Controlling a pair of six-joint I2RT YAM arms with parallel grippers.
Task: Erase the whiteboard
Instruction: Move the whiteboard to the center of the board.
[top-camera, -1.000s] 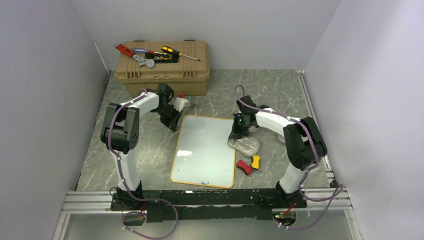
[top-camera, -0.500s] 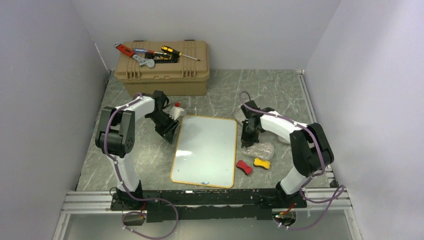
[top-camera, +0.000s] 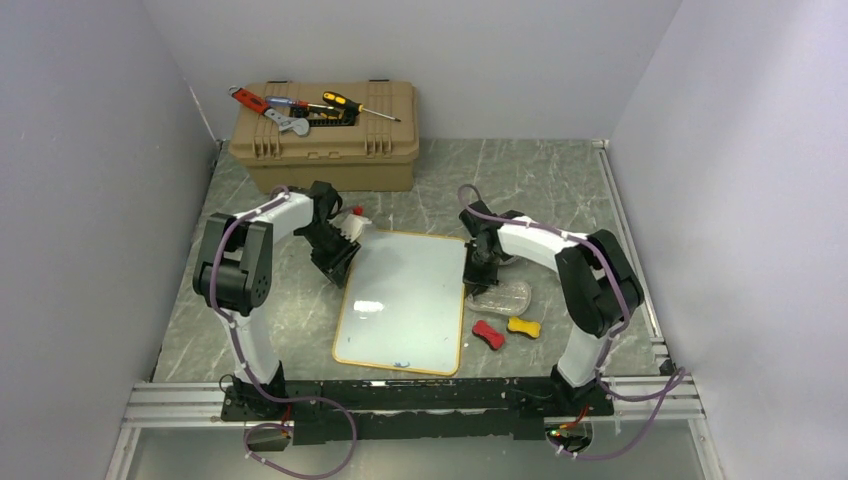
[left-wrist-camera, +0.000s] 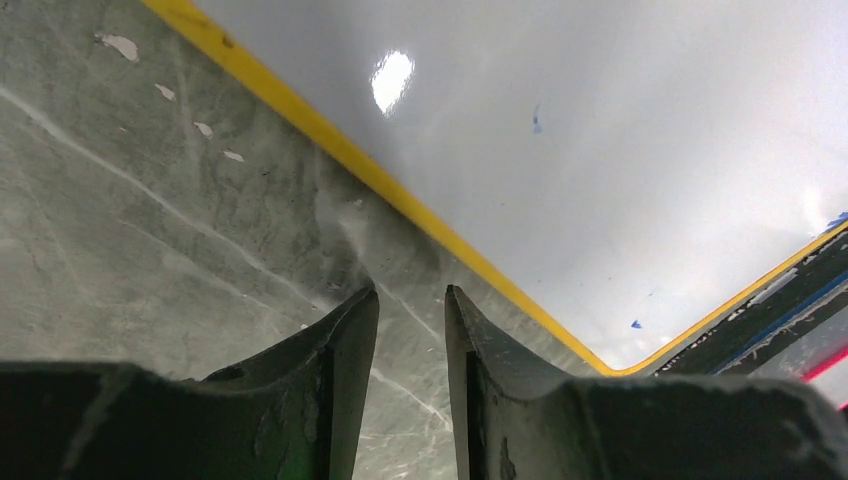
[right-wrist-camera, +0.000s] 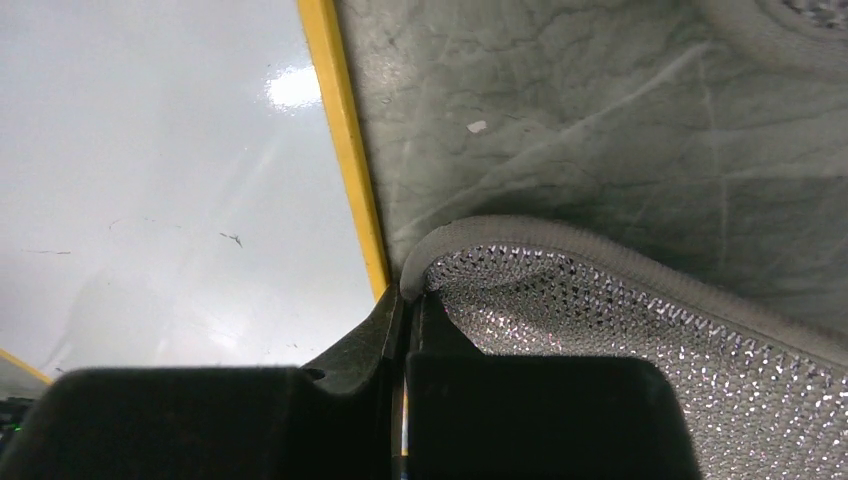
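The whiteboard (top-camera: 400, 300), white with an orange-yellow frame, lies flat mid-table. In the left wrist view the whiteboard (left-wrist-camera: 600, 130) carries a few tiny blue specks. My left gripper (top-camera: 338, 258) hovers just off its left edge; its jaws (left-wrist-camera: 412, 295) stand open over bare table with nothing between them. My right gripper (top-camera: 476, 278) is at the board's right edge, shut (right-wrist-camera: 408, 295) on the rim of a silvery mesh pad (right-wrist-camera: 620, 320). The pad (top-camera: 503, 297) lies on the table beside the whiteboard's frame (right-wrist-camera: 345, 150).
A tan toolbox (top-camera: 325, 140) with screwdrivers and a wrench on its lid stands at the back left. A small white item with a red tip (top-camera: 357, 220) sits by the left gripper. Red (top-camera: 488, 334) and yellow (top-camera: 522, 327) blocks lie right of the board.
The left gripper's jaws have opened. The right gripper dragged the mesh pad right, then back to the board's edge. The board's near end has shifted a little left.
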